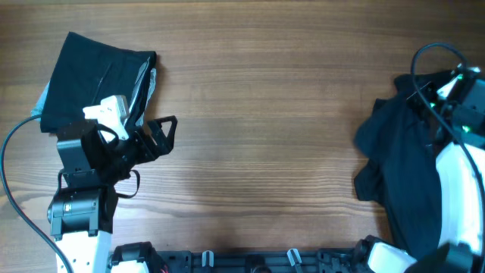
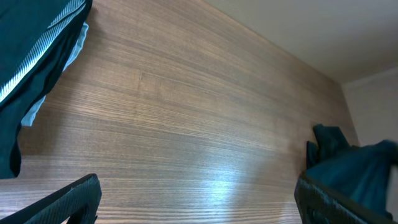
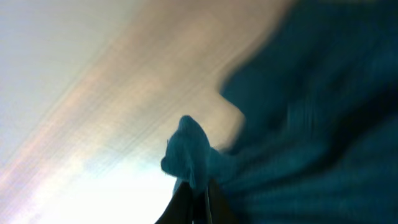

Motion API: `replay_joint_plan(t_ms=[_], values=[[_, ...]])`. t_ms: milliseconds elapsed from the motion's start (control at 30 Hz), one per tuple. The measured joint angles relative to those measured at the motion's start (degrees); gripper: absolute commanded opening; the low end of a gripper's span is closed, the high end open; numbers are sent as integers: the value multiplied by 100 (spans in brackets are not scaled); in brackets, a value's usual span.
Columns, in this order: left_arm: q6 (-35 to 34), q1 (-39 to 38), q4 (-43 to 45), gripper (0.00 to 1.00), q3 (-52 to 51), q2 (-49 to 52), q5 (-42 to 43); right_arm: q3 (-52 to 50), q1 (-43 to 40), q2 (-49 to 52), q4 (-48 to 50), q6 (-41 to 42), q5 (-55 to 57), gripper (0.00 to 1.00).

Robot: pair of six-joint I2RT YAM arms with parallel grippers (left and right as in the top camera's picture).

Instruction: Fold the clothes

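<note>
A folded dark garment (image 1: 95,80) with light stripes lies at the far left of the table; its edge shows in the left wrist view (image 2: 37,62). A crumpled dark blue garment (image 1: 402,159) lies in a heap at the right; it also shows in the left wrist view (image 2: 354,168). My left gripper (image 1: 163,133) is open and empty just right of the folded garment, its fingers wide apart (image 2: 199,202). My right gripper (image 3: 199,199) is shut on a pinch of the dark blue garment (image 3: 311,124); in the overhead view it sits over the heap's far right (image 1: 443,98).
The wooden table (image 1: 265,114) spans the view. Black cables (image 1: 15,197) run from the left arm base and over the right arm (image 1: 424,61). A black rail with clips (image 1: 250,262) lines the front edge.
</note>
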Motion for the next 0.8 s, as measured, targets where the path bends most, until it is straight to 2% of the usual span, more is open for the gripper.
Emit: replay_joint_plan(t_ms=[100, 200, 233, 300, 333, 367, 400, 433, 500, 567, 600, 667, 733, 800], values=[[0, 0, -2, 100, 0, 0, -2, 4, 2, -892, 459, -247, -446, 4], [0, 0, 164, 100, 2, 0, 44, 2, 42, -890, 815, -127, -1368, 4], [-11, 0, 363, 99, 4, -7, 66, -2, 278, -885, 1185, 87, -1799, 4], [-20, 0, 546, 99, 37, -87, 103, 0, 1226, -887, 1495, 413, -2308, 4], [-20, -4, 546, 99, 94, -166, 111, 2, 2369, -881, 1534, 533, -2363, 4], [-17, -7, 549, 99, 138, -201, 109, 2, 3176, -850, 1547, 555, -2190, 9], [-15, -7, 551, 99, 164, -221, 111, 4, 4181, -761, 1545, 575, -1847, 52], [-17, -11, 562, 98, 210, -236, 127, 7, 5169, -588, 1486, 588, -1445, 58], [7, -11, 560, 97, 221, -238, 129, 13, 6050, -256, 1281, 468, -315, 65], [70, -11, 433, 95, 223, -238, 129, 33, 5956, -192, 874, 310, 608, 65], [151, -11, 361, 92, 225, -238, 131, 114, 5650, -247, 682, 284, 1005, 66], [339, -249, 199, 89, 249, -35, 90, 448, 4953, -627, -302, 162, 1204, 66], [621, -1056, 334, 85, 280, 887, -205, 699, 4417, -1137, -911, -70, 1150, 65], [767, -2127, 1523, 76, 348, 2531, -754, 737, 4347, -1239, -1484, -146, 1060, 64]])
